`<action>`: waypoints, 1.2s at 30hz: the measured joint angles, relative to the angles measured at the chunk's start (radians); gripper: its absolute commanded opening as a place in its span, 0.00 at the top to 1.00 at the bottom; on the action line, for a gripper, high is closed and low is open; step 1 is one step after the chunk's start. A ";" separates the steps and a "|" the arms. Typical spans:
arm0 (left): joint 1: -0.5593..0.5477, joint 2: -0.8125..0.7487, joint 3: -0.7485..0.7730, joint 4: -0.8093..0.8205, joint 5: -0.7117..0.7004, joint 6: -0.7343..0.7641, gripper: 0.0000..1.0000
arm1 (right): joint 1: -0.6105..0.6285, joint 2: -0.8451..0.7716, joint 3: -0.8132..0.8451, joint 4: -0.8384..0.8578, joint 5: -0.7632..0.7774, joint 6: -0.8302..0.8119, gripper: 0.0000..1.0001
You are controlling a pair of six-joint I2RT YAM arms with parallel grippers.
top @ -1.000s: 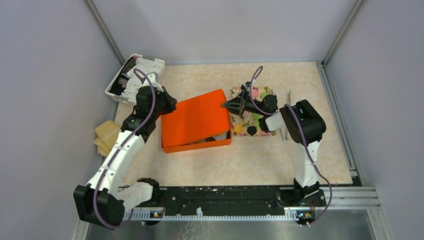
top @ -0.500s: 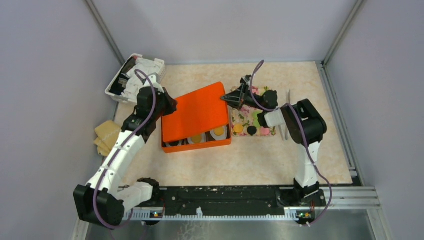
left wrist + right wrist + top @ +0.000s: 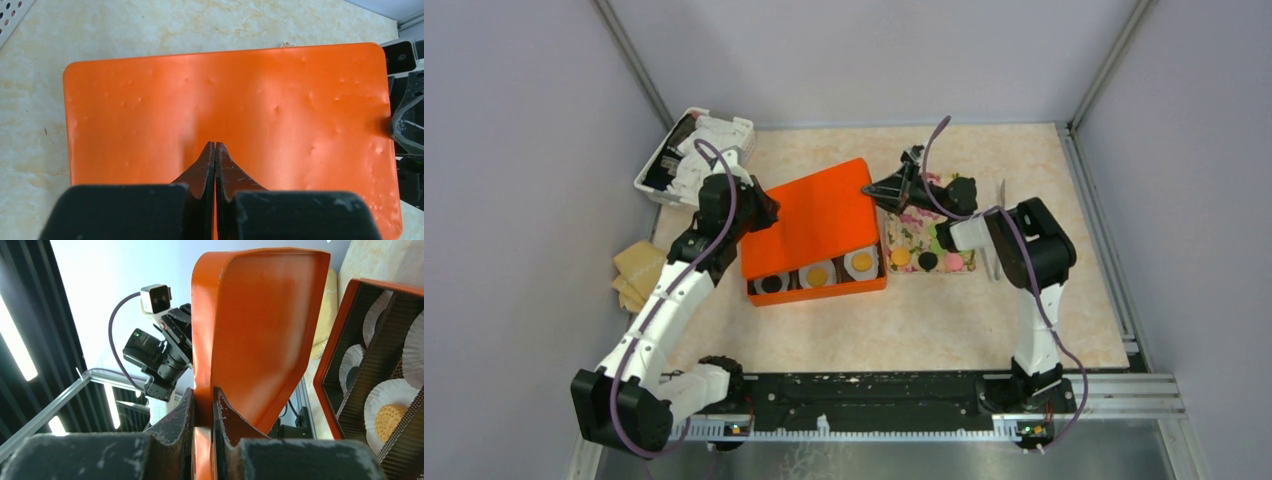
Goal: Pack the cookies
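Lid step on the orange box (image 3: 824,292): right gripper (image 3: 203,395) clamps the rim of the lid (image 3: 809,215), which sits tilted over the back rows; left gripper (image 3: 215,145) is pinched fully closed at the opposite edge, and it holds none of the lid. Cookies (image 3: 927,260) lie on the floral tray (image 3: 970,266) just right of the box, with three more in paper cups (image 3: 806,272) in the exposed front row, so the next move is likely swinging the lid clear without dragging the box. Back rows and part of the tray are hidden.
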 measured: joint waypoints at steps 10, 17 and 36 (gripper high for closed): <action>0.000 0.000 0.000 -0.002 -0.001 0.000 1.00 | 0.100 0.082 -0.006 -0.007 0.004 -0.008 1.00; 0.000 0.000 -0.001 -0.002 -0.001 0.000 1.00 | 0.103 0.087 -0.063 -0.003 0.009 -0.031 1.00; -0.026 0.061 -0.021 0.002 0.035 -0.022 1.00 | 0.005 0.147 -0.085 0.017 -0.008 -0.053 1.00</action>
